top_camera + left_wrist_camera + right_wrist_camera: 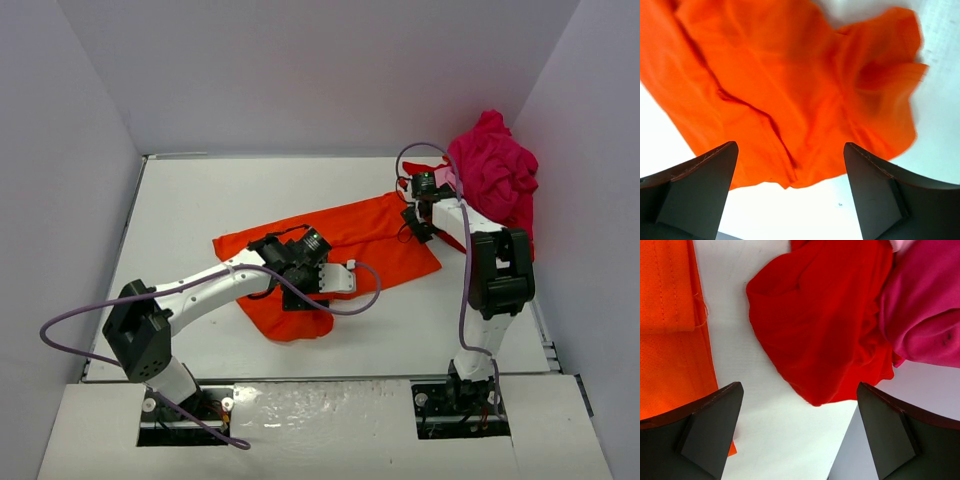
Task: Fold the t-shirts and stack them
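left gripper (790, 145) and right gripper (800, 385) both spread empty; orange-red t-shirt (380, 235) lies bunched, so a low pinch risks grabbing double layers

left arm (200, 290): reaches forward and rightward, low, wrist over the orange-red t-shirt (375, 235) | left tool (790, 167): above that shirt's near part, fingers spread wide, empty | right arm (495, 270): elbow raised, forearm pointing forward-left | right tool (800, 407): just off the shirt's right end, fingers wide apart, empty
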{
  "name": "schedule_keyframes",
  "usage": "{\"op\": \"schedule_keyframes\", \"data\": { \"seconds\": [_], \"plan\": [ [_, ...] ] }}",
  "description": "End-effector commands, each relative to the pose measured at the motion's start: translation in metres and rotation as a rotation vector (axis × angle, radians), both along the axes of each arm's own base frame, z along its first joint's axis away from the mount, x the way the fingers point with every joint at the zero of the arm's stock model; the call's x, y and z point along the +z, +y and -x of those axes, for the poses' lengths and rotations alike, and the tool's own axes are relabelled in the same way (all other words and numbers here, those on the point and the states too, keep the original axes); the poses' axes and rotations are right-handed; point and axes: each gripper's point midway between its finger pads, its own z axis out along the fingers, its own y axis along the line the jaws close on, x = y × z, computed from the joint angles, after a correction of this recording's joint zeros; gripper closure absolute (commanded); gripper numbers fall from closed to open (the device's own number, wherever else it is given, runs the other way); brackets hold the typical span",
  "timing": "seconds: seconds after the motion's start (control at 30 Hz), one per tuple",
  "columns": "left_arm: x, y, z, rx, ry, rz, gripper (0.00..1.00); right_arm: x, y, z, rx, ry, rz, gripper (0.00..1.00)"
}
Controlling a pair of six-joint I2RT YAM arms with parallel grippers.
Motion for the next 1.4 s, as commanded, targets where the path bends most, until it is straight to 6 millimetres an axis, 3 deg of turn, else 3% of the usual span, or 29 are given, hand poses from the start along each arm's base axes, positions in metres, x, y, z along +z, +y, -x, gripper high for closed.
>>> {"op": "schedule_keyframes", "data": {
  "seconds": [0.0,0.17,0.4,0.73,1.37],
  "plan": [
    [0.007,0.000,0.036,-0.108,0.020,-0.033,0.17,0.014,-0.005,-0.007,-0.012,-0.041,0.051,0.05],
    [-0.010,-0.004,0.066,-0.141,0.065,-0.048,0.20,0.011,-0.010,-0.004,-0.021,-0.028,0.069,0.05],
    [-0.009,-0.011,0.086,-0.138,0.144,0.010,0.21,0.007,-0.017,-0.002,-0.031,-0.008,0.091,0.05],
    [-0.039,-0.020,0.095,-0.172,0.157,-0.020,0.22,0.005,-0.016,-0.004,-0.031,-0.006,0.088,0.05],
    [-0.068,-0.033,0.083,-0.165,0.145,-0.059,0.22,-0.002,-0.011,-0.001,-0.024,0.002,0.064,0.05]
  ]
}}
